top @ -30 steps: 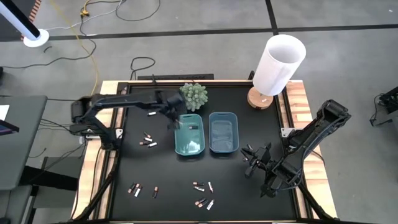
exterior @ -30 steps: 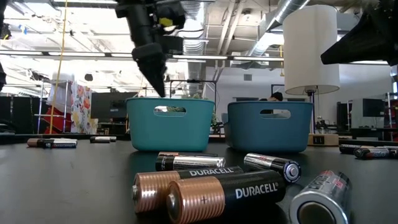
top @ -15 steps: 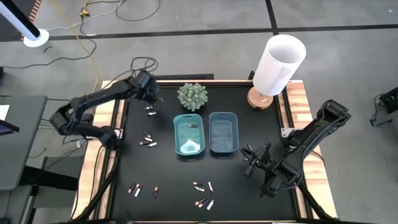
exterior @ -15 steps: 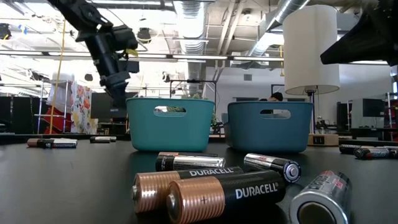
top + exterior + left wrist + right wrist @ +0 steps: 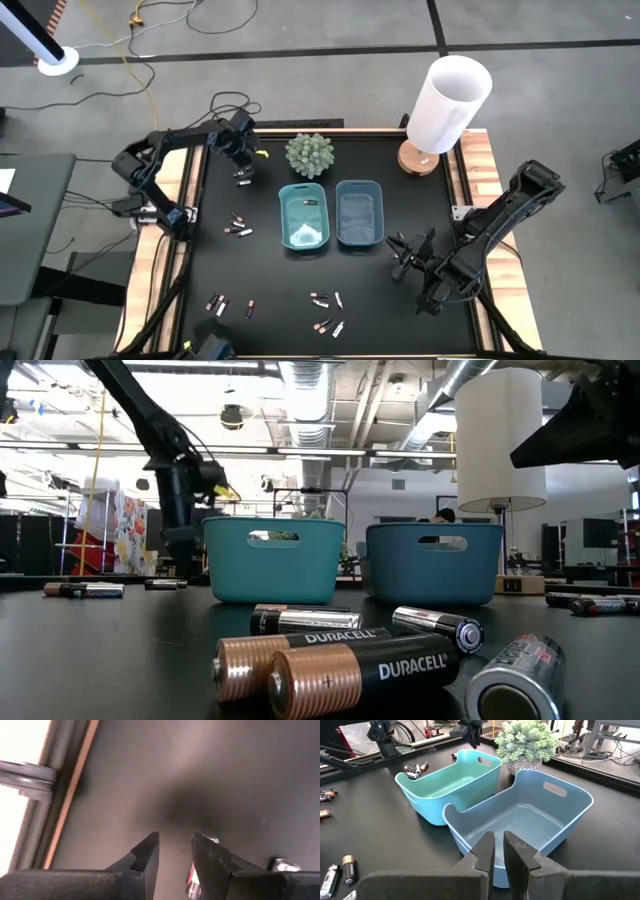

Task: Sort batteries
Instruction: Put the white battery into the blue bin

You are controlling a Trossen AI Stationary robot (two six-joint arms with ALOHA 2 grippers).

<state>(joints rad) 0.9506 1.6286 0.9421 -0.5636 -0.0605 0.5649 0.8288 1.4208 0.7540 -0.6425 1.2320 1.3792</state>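
Observation:
Small batteries lie on their sides in loose groups on the black table: a pair (image 5: 241, 180) at the far left, a few (image 5: 237, 226) left of the trays, more along the near edge (image 5: 325, 312), large in the low view (image 5: 340, 660). One battery (image 5: 311, 203) lies in the teal tray (image 5: 288, 215); the blue tray (image 5: 345, 235) stands right of it. My left gripper (image 5: 175, 842) points down, open, just above the far-left pair; one of these batteries (image 5: 192, 876) shows beside its fingers. My right gripper (image 5: 499, 851) hovers near the blue tray's near right corner, open by a narrow gap, holding nothing.
A potted green plant (image 5: 310, 155) stands behind the teal tray. A white lamp (image 5: 450, 100) on a wooden base stands at the far right corner. The table's wooden left rim (image 5: 70, 802) runs close by my left gripper. Cables lie on the floor beyond the far edge.
My left gripper has swung away from the teal tray's left rim toward the table's far left corner and has come down, its wrist rolling, to just above the far-left pair of batteries. My right arm has kept still.

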